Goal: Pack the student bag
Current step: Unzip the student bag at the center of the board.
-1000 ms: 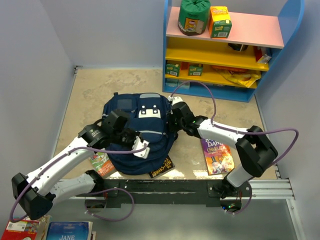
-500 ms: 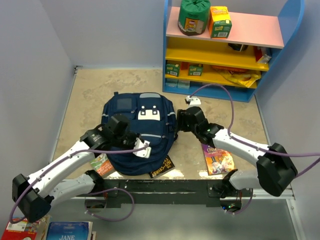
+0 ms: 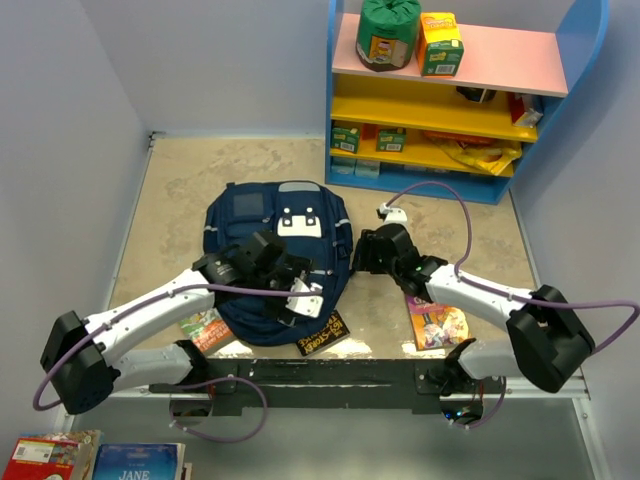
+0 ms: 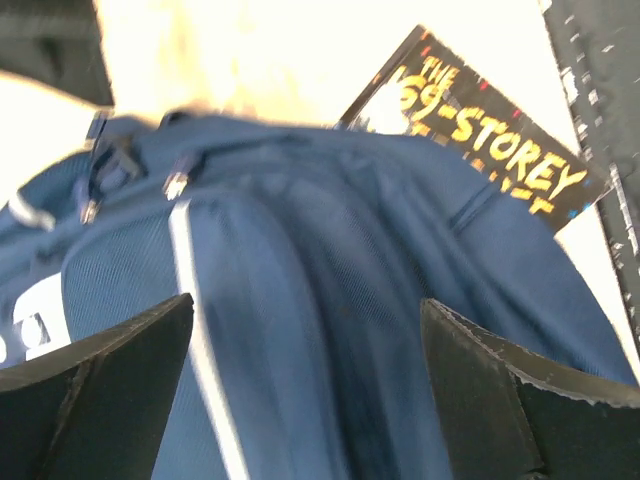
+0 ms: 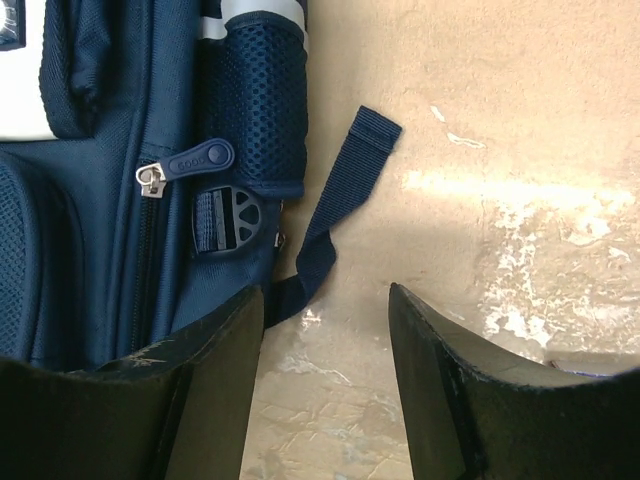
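The student bag (image 3: 232, 226), navy with white patches, lies flat on the table's middle. My left gripper (image 3: 300, 300) hovers over its lower right part. In the left wrist view the left gripper (image 4: 305, 325) is open, fingers (image 4: 100, 390) wide apart above the blue fabric of the student bag (image 4: 330, 260), gripping nothing. My right gripper (image 3: 360, 258) sits at the bag's right edge. The right wrist view shows the right gripper (image 5: 325, 305) open over bare table, one finger (image 5: 200, 390) beside the student bag (image 5: 110, 220), where a loose strap (image 5: 345, 190) and a zip pull (image 5: 190, 163) show.
A black-and-yellow book (image 3: 322, 335) (image 4: 480, 150) pokes out from under the bag's near edge. A colourful book (image 3: 435, 318) lies to the right and another (image 3: 205, 330) to the left. A shelf unit (image 3: 450, 100) with boxes stands at the back right. More books (image 3: 50, 460) lie off the table, bottom left.
The left gripper has let go of the bag, opened wide and slid right over its lower part. The right gripper has opened and drawn back to the bag's right edge. The bag has settled flatter.
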